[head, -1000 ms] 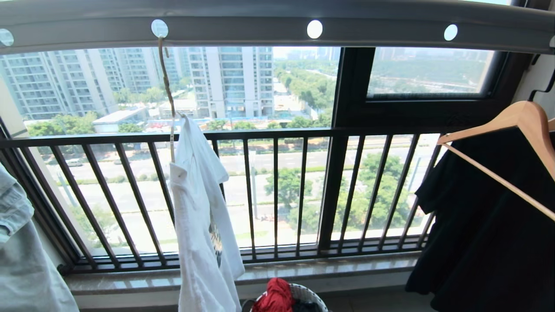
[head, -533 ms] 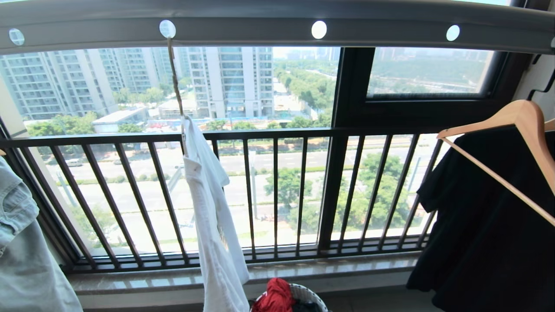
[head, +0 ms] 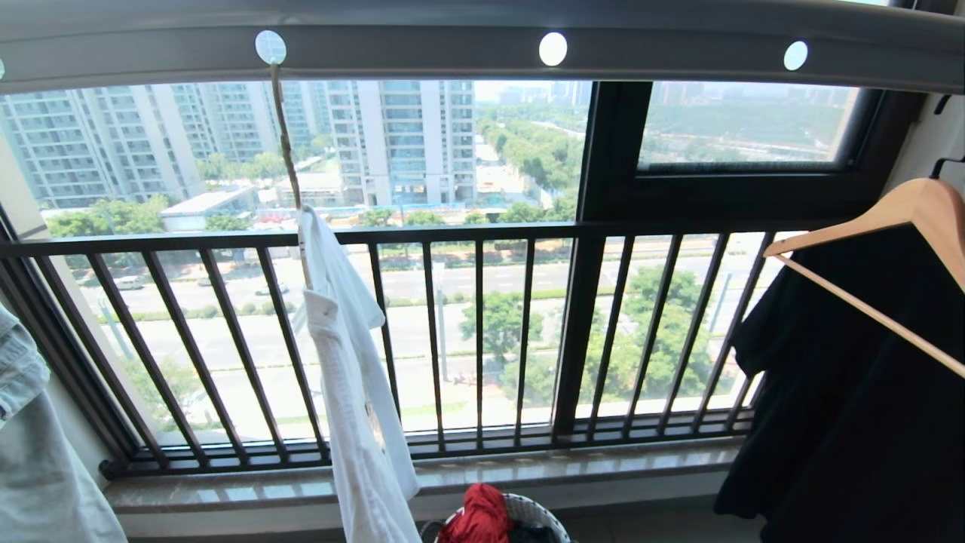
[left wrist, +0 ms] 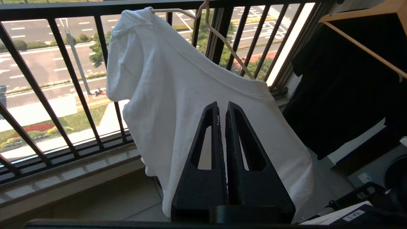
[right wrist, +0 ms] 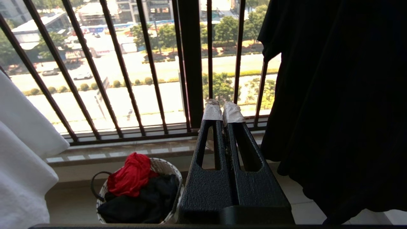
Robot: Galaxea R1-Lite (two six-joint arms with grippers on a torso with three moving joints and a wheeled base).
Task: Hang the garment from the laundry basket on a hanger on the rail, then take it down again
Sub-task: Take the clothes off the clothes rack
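1. T-shirt [left wrist: 197, 95], the white garment of the task, already hung on the cream wire hanger [head: 290, 162], just beyond the left end effector [left wrist: 221, 106]. So the hanging looked done.
2. Left end effector pointed at the shirt's back below the collar seam, its jaws drawn nearly together with only a slit between them, holding nothing. Whether its tips touched the cloth I could not tell. I judged it was placed there to approach the shirt or the hanger's shoulder.
3. Right end effector [right wrist: 222, 111] was parked low, jaws pressed together and empty, its tips wrapped in whitish tape, probably for grip. It faced the balcony railing [right wrist: 190, 63], beside a hanging black garment [right wrist: 334, 95].
4. Laundry basket [right wrist: 160, 167] stood on the floor under the window sill, holding a red cloth [right wrist: 130, 173] and a dark one, below the shirt, handy for dropping clothes back in.
5. Hanger's long hook passed through one round hole of the grey rail [head: 422, 45], which stops it sliding along; the shirt hung edge-on to the head camera.
6. Wooden hanger [head: 897, 219] carried the black garment at the right; a pale denim garment [head: 30, 452] hung at the far left.
7. Writing: a small white label [left wrist: 353, 215] near the left arm was too small to read; the shirt's print was turned away.
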